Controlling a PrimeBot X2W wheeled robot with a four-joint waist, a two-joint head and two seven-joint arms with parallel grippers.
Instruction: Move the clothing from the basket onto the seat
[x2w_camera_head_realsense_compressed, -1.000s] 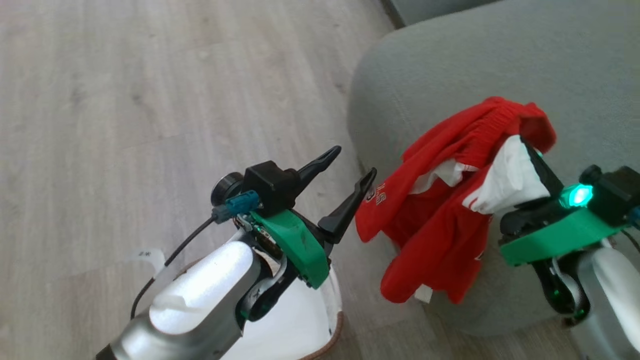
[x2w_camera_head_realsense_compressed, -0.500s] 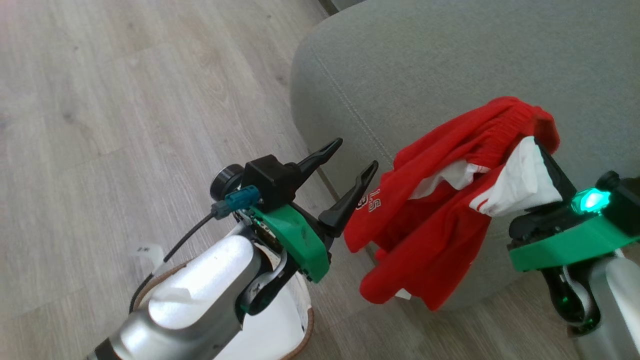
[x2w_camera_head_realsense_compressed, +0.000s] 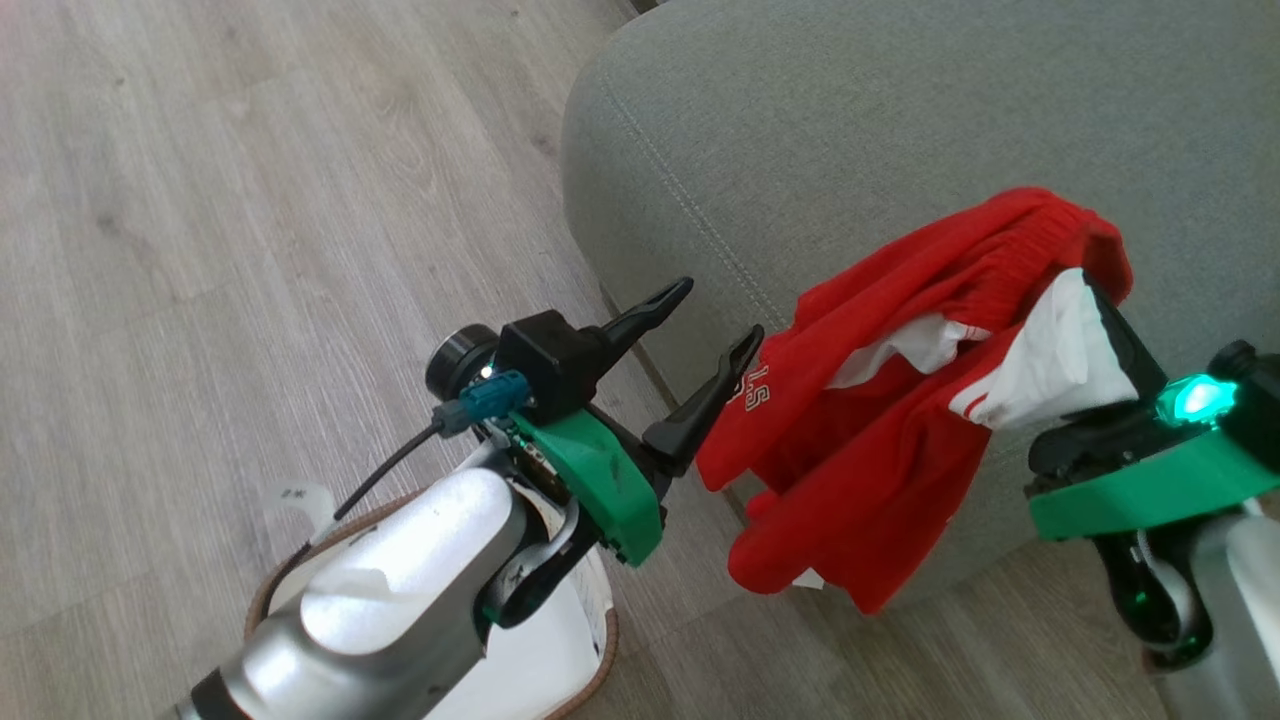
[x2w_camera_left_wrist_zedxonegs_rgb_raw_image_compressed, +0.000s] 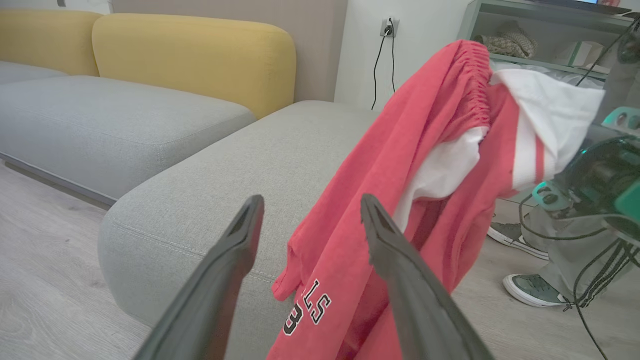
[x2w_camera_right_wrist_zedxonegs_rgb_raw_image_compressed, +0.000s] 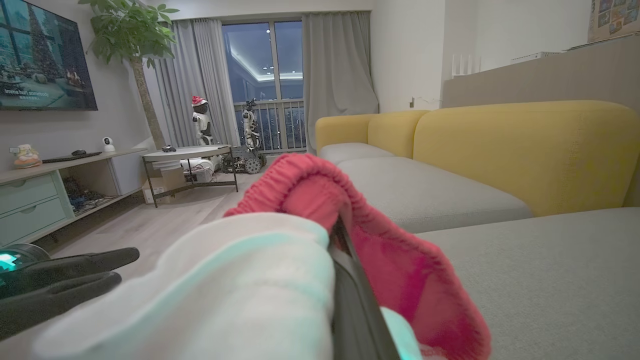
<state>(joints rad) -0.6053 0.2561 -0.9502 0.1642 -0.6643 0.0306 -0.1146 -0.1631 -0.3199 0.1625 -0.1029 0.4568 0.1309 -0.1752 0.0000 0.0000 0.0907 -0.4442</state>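
Head camera has swung since a second ago, so the seat (x2w_camera_head_realsense_compressed: 850, 130) now covers more of the frame from 12 to 3 o'clock; arms and garment keep their pose. Right gripper (x2w_camera_head_realsense_compressed: 1095, 300) at 3 o'clock is clamped tight on the clothing (x2w_camera_head_realsense_compressed: 880, 470), pinching a white panel and the red gathered waistband. The garment hangs limp in front of the seat's rounded edge, out of the basket (x2w_camera_head_realsense_compressed: 603, 655); contact with the seat unclear. Left gripper (x2w_camera_head_realsense_compressed: 715, 313), centre, fingers spread wide, empty, one tip just beside the lettered red hem. Basket at 7 o'clock under the left forearm, brown rim, white inside. Floor (x2w_camera_head_realsense_compressed: 250, 200): pale wood-look planks. Seat: grey-green woven upholstery, stitched seam. Left wrist view: yellow back cushions (x2w_camera_left_wrist_zedxonegs_rgb_raw_image_compressed: 200, 55) at 11 o'clock, a person's shoe (x2w_camera_left_wrist_zedxonegs_rgb_raw_image_compressed: 530, 290) at 4 o'clock.
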